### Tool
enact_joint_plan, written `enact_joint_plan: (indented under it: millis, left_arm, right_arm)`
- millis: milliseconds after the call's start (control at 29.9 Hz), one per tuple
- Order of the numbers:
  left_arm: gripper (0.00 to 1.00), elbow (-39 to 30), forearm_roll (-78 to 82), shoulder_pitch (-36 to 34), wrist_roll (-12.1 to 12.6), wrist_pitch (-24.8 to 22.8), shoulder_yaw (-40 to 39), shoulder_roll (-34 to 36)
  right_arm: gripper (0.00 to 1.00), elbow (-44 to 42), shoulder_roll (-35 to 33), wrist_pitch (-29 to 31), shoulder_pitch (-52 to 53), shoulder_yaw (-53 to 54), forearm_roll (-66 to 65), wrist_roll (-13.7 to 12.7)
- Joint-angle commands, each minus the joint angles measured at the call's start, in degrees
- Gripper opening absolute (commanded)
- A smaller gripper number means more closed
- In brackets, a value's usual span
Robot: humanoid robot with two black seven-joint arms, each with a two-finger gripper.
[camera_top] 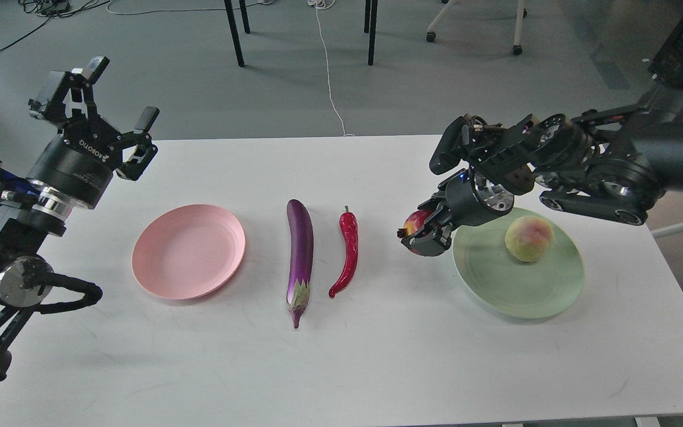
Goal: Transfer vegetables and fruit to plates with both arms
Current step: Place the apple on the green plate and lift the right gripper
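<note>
My right gripper (423, 233) is shut on the dark red pomegranate (415, 223) and holds it above the table, just left of the pale green plate (495, 284). The yellowish-green peach (529, 238) sits on that plate. The purple eggplant (299, 258) and the red chili pepper (347, 250) lie side by side at the table's middle. The pale pink plate (188, 251) lies empty to their left. My left gripper (117, 98) is open and empty, raised above the table's far left.
The white table (341, 356) carries everything; its front third is bare. Beyond its far edge is grey floor with black chair legs (235, 32) and a white cable (329, 77).
</note>
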Motion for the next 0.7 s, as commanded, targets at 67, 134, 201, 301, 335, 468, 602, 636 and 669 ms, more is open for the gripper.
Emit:
enact_joint_plan:
  millis: [67, 134, 201, 301, 335, 468, 602, 636, 669]
  left_arm:
    - [0.99, -0.4, 0.1, -0.1, 0.0, 0.0, 0.1, -0.1]
    - [0.99, -0.4, 0.1, -0.1, 0.0, 0.1, 0.2, -0.2]
    - [0.99, -0.4, 0.2, -0.1, 0.0, 0.1, 0.2, -0.4]
    - [0.99, -0.4, 0.2, -0.1, 0.0, 0.1, 0.2, -0.4]
    - [0.99, -0.4, 0.2, -0.2, 0.0, 0.1, 0.2, -0.4]
    - [0.99, -0.4, 0.2, -0.2, 0.0, 0.1, 0.2, -0.4]
    - [0.99, -0.4, 0.2, -0.2, 0.0, 0.1, 0.2, -0.4]
    - [0.99, -0.4, 0.2, -0.2, 0.0, 0.1, 0.2, -0.4]
    - [0.99, -0.4, 0.2, -0.2, 0.0, 0.1, 0.2, -0.3]
  right_arm:
    - [0.27, 4.8, -11.2, 0.1, 1.8, -0.8, -10.2, 0.0]
    - [0.29, 6.0, -13.7, 0.1, 1.2, -2.7, -11.2, 0.0]
    - [0.31, 7.3, -15.9, -0.1, 0.6, -3.5, -11.1, 0.0]
    - [0.38, 10.2, -17.9, -0.2, -0.4, -3.4, -11.0, 0.0]
    - [0.42, 10.4, -18.1, -0.2, -0.6, -3.4, -11.0, 0.0]
    - [0.59, 9.9, -18.2, -0.2, -1.8, -3.5, -11.1, 0.0]
    - [0.74, 9.9, -18.2, -0.3, -2.6, -3.5, -11.0, 0.0]
    - [0.78, 9.7, -18.1, -0.4, -2.6, -3.4, -11.0, 0.0]
    - [0.84, 9.5, -18.1, -0.6, -2.6, -3.4, -11.0, 0.0]
